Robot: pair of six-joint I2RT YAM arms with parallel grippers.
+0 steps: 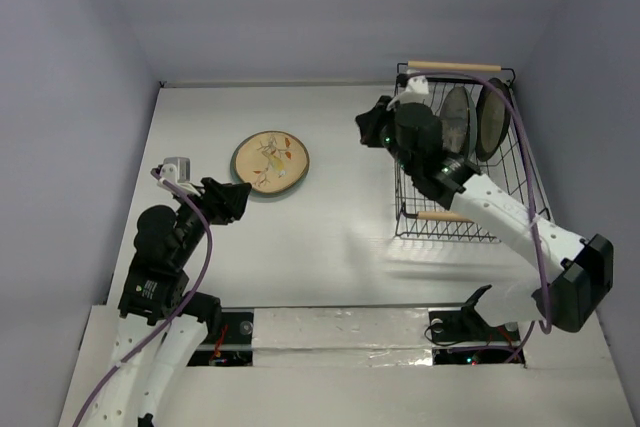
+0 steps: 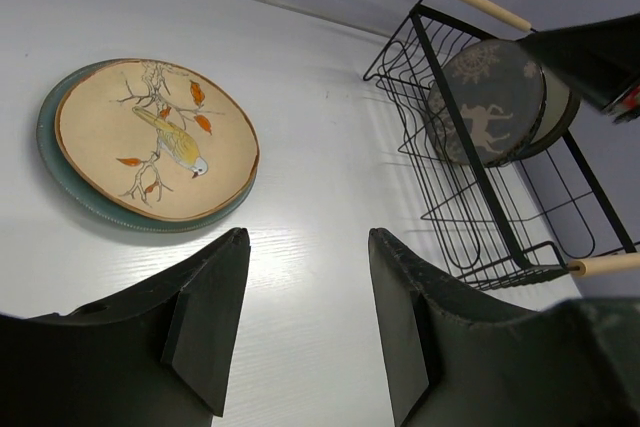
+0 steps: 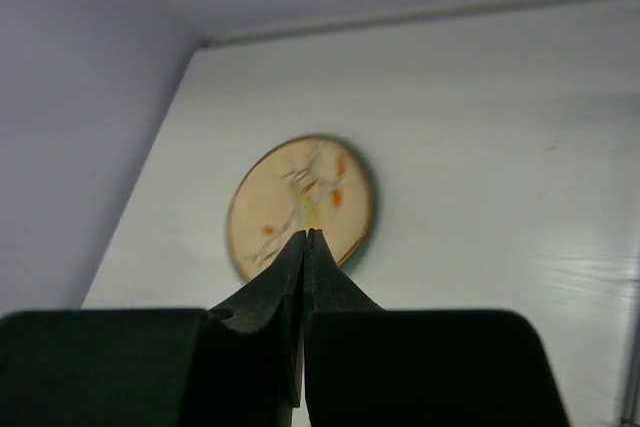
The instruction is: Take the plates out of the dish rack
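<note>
White bench (image 1: pixel 340 237), lilac-grey walls (image 1: pixel 300 7), we see tan bird plate (image 1: pixel 270 160) on teal plate (image 2: pixel 60 172) left of bench centre, dish rack (image 1: pixel 455 66) at far right corner, two plates (image 1: pixel 457 119) upright inside, left claw (image 2: pixel 308 247) wide, empty, right claw (image 3: pixel 305 237) pinched closed beside rack

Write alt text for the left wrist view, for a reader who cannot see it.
The open left gripper hovers over a white table, facing a tan bird plate stacked on a teal plate at left. At right, a black wire rack with wooden handles holds an upright grey-brown plate with an animal figure, and a second plate behind it.
</note>
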